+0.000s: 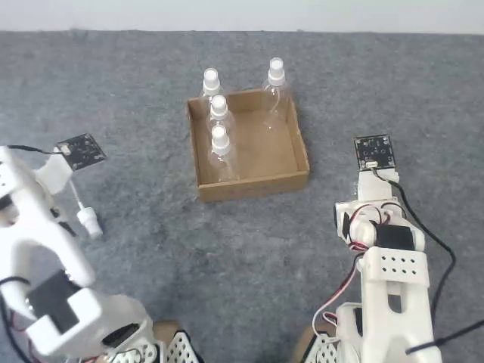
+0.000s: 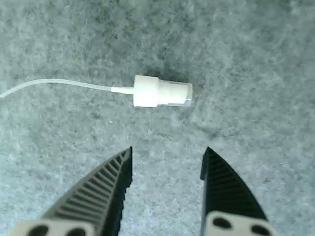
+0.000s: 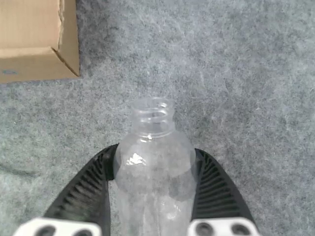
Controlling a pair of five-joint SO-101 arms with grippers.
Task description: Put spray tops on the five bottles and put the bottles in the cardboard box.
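Note:
A white spray top (image 2: 161, 91) lies on its side on the grey carpet, its thin tube trailing away; in the high view it sits at the left (image 1: 90, 221). My left gripper (image 2: 167, 155) hangs open just short of it, with nothing between the fingers. My right gripper (image 3: 156, 150) is shut on a clear bottle (image 3: 152, 162) whose threaded neck is bare. The cardboard box (image 1: 253, 184) stands at the table's middle. Two capped bottles (image 1: 219, 138) stand inside along its left wall; two more (image 1: 276, 74) rise at its back edge.
A corner of the box (image 3: 39, 44) lies a short way ahead of the held bottle. The right arm (image 1: 382, 227) stands to the right of the box, the left arm (image 1: 38, 227) at the table's left edge. Grey carpet lies between them.

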